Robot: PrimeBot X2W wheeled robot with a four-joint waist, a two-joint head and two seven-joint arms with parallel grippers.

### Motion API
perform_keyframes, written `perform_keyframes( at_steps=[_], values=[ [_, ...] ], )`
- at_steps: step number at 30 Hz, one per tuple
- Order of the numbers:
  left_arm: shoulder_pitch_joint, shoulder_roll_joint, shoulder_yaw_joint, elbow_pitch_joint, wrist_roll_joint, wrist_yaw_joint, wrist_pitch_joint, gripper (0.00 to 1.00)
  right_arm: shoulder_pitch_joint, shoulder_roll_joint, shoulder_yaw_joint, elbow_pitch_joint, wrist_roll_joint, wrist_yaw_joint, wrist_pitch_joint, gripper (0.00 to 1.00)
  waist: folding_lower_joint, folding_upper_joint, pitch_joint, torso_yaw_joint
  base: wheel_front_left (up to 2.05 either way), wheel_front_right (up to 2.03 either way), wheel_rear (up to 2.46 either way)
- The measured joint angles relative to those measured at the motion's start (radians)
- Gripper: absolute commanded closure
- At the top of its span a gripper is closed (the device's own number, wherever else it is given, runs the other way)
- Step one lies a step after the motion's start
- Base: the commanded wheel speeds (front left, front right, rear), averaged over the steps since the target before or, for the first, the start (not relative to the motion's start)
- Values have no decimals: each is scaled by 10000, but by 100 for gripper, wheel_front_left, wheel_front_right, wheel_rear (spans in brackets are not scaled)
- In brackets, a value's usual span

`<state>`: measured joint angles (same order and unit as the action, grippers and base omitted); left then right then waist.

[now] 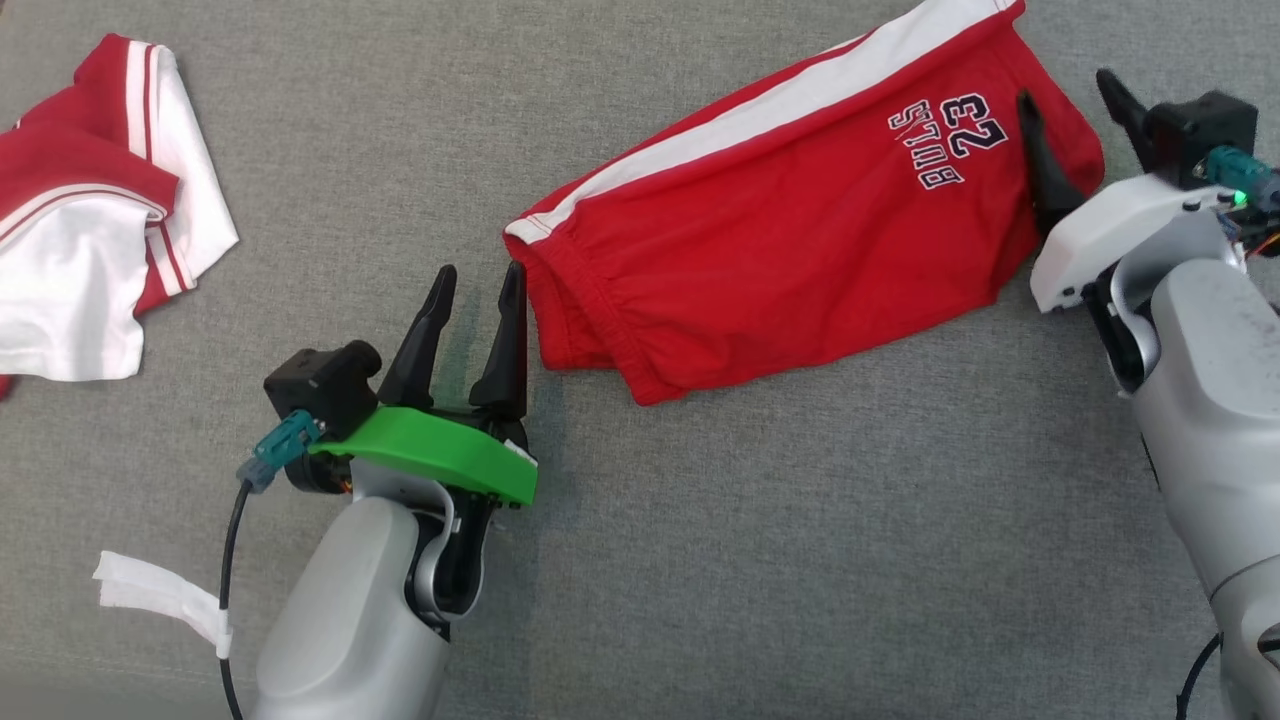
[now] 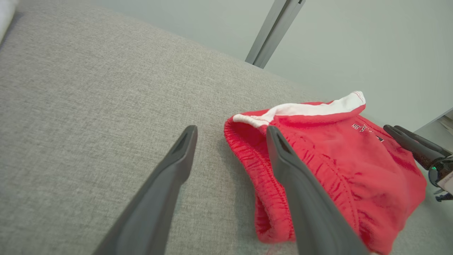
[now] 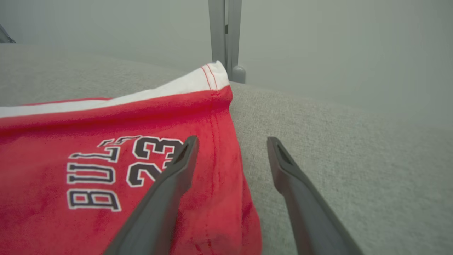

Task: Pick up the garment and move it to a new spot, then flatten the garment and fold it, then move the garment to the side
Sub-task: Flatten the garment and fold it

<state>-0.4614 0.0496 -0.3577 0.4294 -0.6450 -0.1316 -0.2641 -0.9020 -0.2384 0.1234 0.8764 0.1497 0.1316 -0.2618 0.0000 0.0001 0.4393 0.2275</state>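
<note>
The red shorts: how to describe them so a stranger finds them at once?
On the grey fabric surface, look upper right in the head view for the red shorts. Unlike the red-and-white garment at far left, they carry one white side stripe and the number 23.

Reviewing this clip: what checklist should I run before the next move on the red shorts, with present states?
1. Left gripper open and empty at the waistband end: ok.
2. Right gripper open and empty at the leg hem: ok.
3. Red shorts resting on the grey surface: ok.
4. Shorts smoothed flat: not ok, the waistband end is bunched.
5. Red and white garment apart from the shorts: ok.
</note>
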Motion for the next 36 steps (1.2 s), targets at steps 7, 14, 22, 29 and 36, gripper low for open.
perform_keyframes(
  at_steps=[7, 14, 22, 29, 36],
  values=[
    [420, -4, 176, -38, 242, 0, 0, 0, 122, 50, 736, 1304, 874, -2, 341, 100, 0, 0, -228, -8, 0, 0, 0],
    [779, -8, 466, 40, 426, 0, 0, 0, 499, 201, 681, 1622, 1977, 0, 84, 100, 0, 0, -631, -56, 0, 0, 0],
    [1588, -8, 842, 272, 757, 0, 0, 0, 2088, 217, 171, 1039, 2999, 0, -25, 100, 0, 0, -1463, -327, 0, 0, 0],
    [2308, -10, 989, 362, 872, 0, 0, 0, 3938, 184, -368, 102, 3409, 0, -21, 100, 0, 0, -2309, -602, 0, 0, 0],
    [3013, -10, 984, 391, 886, 0, 0, 0, 5196, 303, -1005, -612, 3601, 0, -21, 100, 0, 0, -3154, -739, 0, 0, 0]
  ],
)
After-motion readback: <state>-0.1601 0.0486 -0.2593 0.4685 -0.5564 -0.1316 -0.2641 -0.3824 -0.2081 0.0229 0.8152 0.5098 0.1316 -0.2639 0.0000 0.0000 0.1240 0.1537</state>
